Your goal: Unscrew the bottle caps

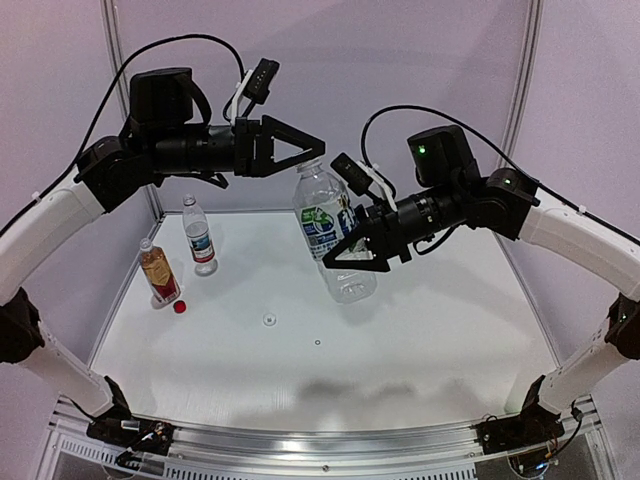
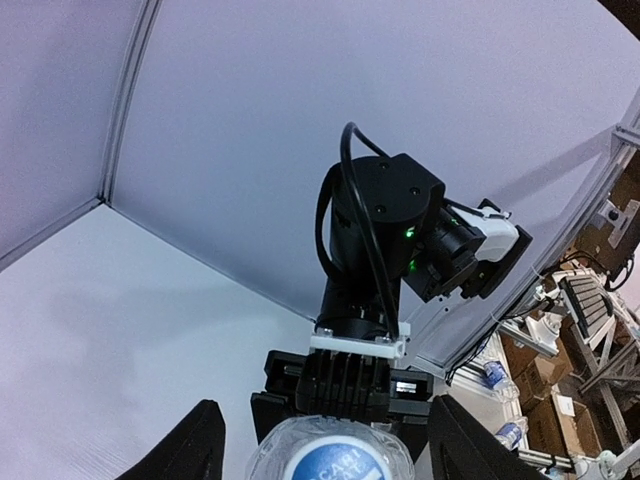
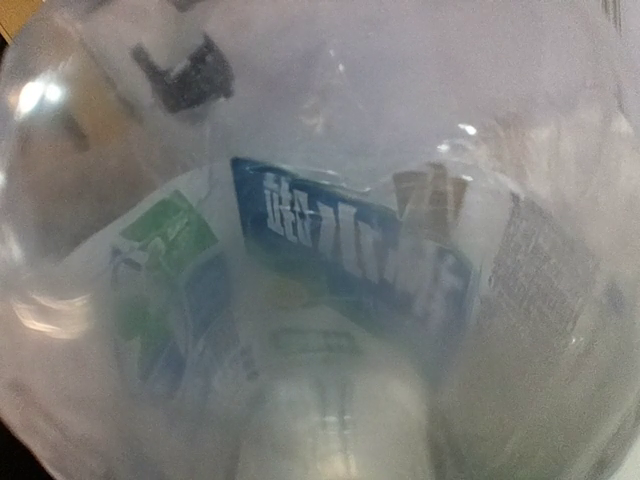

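My right gripper [image 1: 335, 258] is shut on the body of a big clear bottle [image 1: 333, 228] with a green-blue label, held up over the table. That bottle [image 3: 320, 250] fills the right wrist view and hides the fingers. Its cap [image 1: 311, 165] points toward my left gripper [image 1: 318, 150]. In the left wrist view the cap [image 2: 335, 465], whitish with blue print, sits between the open left gripper [image 2: 330, 452]; both fingers [image 2: 190, 445] stand apart from it. A small clear bottle [image 1: 198, 235] and an amber bottle [image 1: 158, 272] stand at the table's left, with a red cap [image 1: 180, 307] beside the amber one.
A whitish cap [image 1: 268, 320] lies loose near the table's middle, and a tiny ring-like bit [image 1: 317, 343] lies a little nearer. White walls and a frame post [image 1: 150, 190] close off the back and left. The metal rail [image 1: 320, 445] with both arm bases runs along the near edge.
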Tool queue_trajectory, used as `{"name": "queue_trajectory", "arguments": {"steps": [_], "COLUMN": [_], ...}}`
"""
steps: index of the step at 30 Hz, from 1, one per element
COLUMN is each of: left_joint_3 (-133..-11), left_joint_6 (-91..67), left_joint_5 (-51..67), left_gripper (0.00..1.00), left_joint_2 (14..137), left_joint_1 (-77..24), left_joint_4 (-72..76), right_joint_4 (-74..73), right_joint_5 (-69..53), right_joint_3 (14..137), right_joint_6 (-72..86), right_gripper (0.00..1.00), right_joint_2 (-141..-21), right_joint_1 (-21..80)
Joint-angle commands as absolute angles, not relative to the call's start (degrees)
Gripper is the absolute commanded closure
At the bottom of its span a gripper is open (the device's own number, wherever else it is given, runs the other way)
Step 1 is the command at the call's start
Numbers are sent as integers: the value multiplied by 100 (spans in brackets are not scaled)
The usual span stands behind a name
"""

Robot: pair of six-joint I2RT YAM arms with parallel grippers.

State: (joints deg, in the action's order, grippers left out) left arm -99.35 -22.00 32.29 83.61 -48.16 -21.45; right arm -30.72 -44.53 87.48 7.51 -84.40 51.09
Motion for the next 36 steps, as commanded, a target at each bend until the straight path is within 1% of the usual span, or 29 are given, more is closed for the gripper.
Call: {"name": "queue_trajectory", "arguments": {"steps": [1,3,7,9,11,13,17,19,24,27,28,31,36], "left_joint_3": [-10225,-10267,-10283,-10283,-10283,-10326,-10469,-10632,-11071,-11575,-11731,-12044,-12345], "left_joint_6": [-2241,-2250,-2237,-2217,-2215,-2231,-2224,-2219,-2437,-2819,-3013,-3431,-3623], "left_joint_5": [3305,3328,3308,3304,3328,3357,3204,2895,1598,481,113,-490,-978], "left_gripper": [36,43,53,59,69,74,79,81,84,84,85,85,85], "left_joint_2": [8486,8519,8555,8565,8591,8641,8747,8805,9080,9324,9389,9624,9872], "left_joint_1": [-4912,-4917,-4935,-4940,-4956,-4957,-4970,-5008,-5275,-5512,-5597,-5771,-5853], "left_joint_4": [-2106,-2093,-2129,-2161,-2182,-2251,-2466,-2677,-3121,-3487,-3614,-3719,-4005], "right_joint_4": [-3251,-3271,-3274,-3261,-3239,-3213,-3063,-2956,-3056,-3324,-3437,-3553,-3459], "right_joint_5": [-4538,-4531,-4505,-4485,-4455,-4403,-3953,-3403,-1042,424,739,1292,1262], "right_joint_3": [8870,8868,8827,8808,8799,8798,8709,8589,8639,8992,9102,9259,9212], "right_joint_6": [646,636,646,650,659,680,746,747,688,746,751,714,601], "right_gripper": [37,38,38,38,38,38,38,37,36,37,36,37,37], "right_joint_2": [-8317,-8303,-8264,-8240,-8244,-8247,-8228,-8192,-8325,-8596,-8668,-8813,-8814], "right_joint_1": [5055,5061,5060,5055,5055,5058,5057,5057,5057,5055,5056,5061,5057]}}
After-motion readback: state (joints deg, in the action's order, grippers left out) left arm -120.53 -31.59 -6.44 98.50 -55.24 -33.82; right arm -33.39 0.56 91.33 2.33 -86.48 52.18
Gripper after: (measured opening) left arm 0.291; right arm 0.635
